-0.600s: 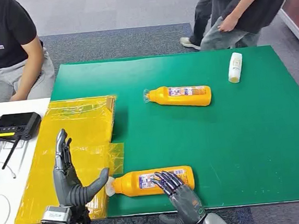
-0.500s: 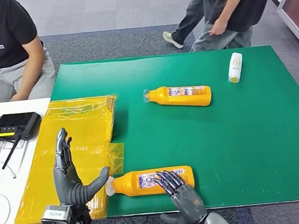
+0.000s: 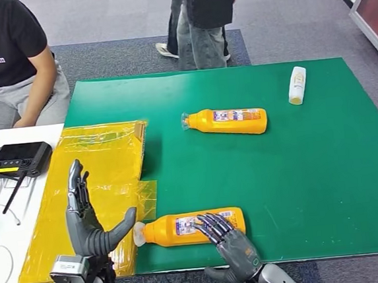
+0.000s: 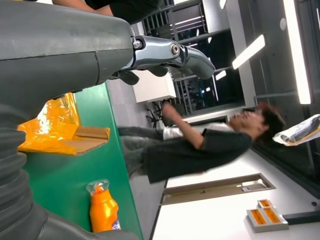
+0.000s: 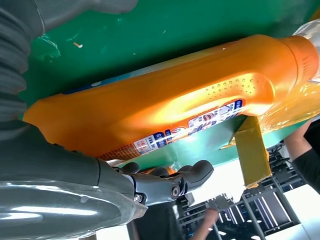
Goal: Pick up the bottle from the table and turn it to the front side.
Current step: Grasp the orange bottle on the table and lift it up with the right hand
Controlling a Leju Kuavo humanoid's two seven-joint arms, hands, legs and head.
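we reach our right hand (image 3: 229,244) over the near bottle (image 3: 189,228), fingers draped on its body near the base, not yet clamped round it. the bottle lies flat on its side at the near edge of the green table (image 3: 306,191), cap toward our left hand (image 3: 87,223). that hand stands open just beside the cap, fingers up, thumb pointing at it, holding nothing. we judge this the grasp step: next, close round the bottle, lift, roll it label-front. beyond the bottle lies a second orange bottle (image 3: 228,121), farther still a white bottle (image 3: 297,85).
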